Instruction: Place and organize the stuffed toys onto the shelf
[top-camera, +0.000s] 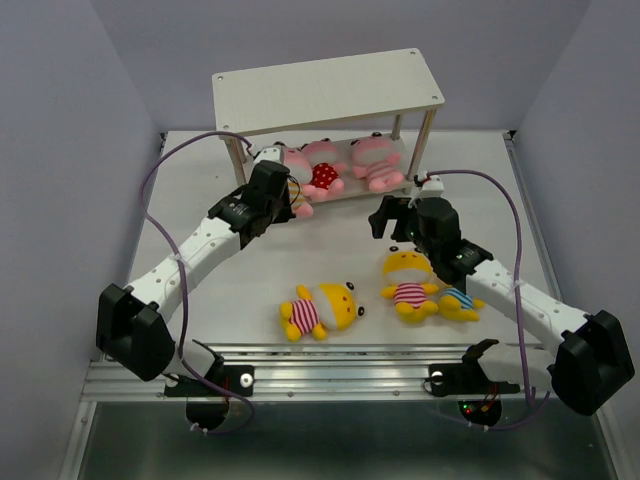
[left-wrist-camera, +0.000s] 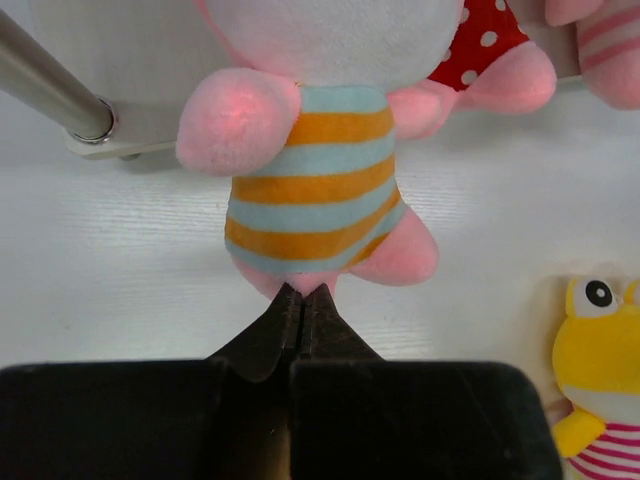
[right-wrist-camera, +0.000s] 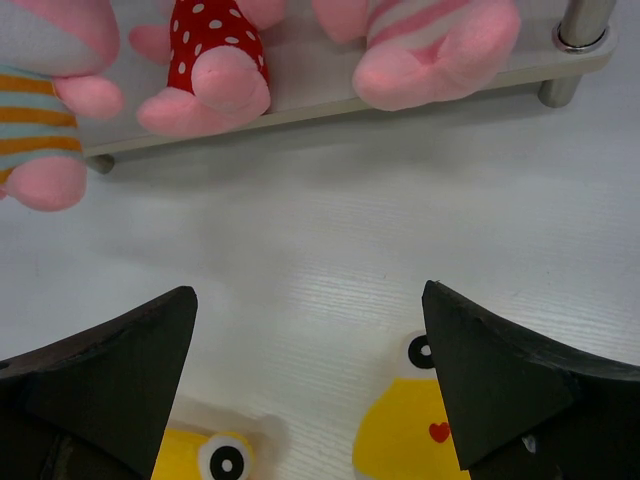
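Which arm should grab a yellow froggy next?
Right. The right tool is wide open well above a yellow toy on the table. The left tool is shut, up against a pink striped toy at the shelf.

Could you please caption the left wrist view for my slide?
Shut left gripper touching the striped pink toy beside a shelf leg.

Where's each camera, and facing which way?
Top: high behind left arm and right arm, looking down at the shelf; both show.
Left wrist: on the left arm, facing the orange-banded pink toy; shut left gripper shows.
Right wrist: on the right arm, facing the shelf; open right gripper shows.
Shared by wrists: red dotted toy.
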